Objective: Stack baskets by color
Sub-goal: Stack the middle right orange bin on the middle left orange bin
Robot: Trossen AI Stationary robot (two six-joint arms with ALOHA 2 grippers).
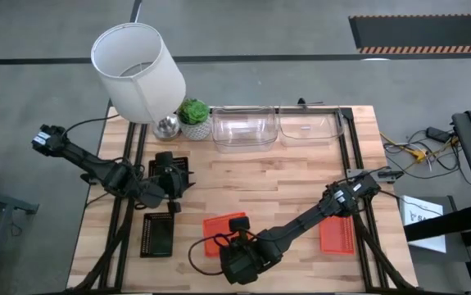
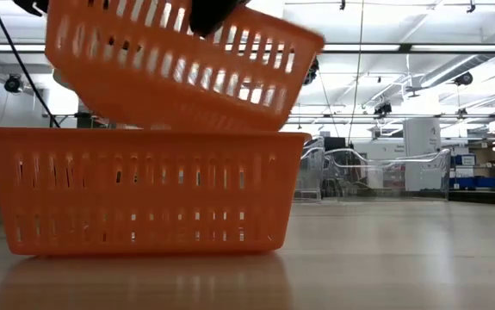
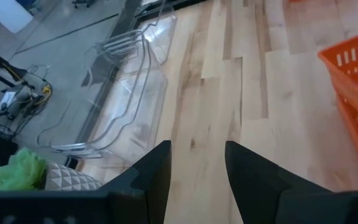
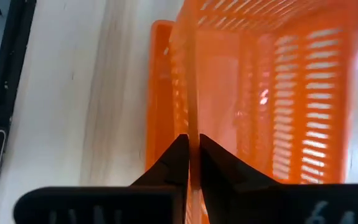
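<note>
You saw the right gripper [image 4: 192, 163] pinching a slotted orange basket's [image 2: 187, 65] rim, tilted over another orange basket [image 2: 139, 189] at six o'clock.

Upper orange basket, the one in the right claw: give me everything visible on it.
The upper orange basket is a shallow rectangular tray of orange plastic with slotted walls. It hangs tilted, one end dipping into the lower orange basket, which sits flat on the table; they seem to touch at the rim. The right claw pinches its thin wall from above, near the table's front edge. No contents are visible in it.
</note>
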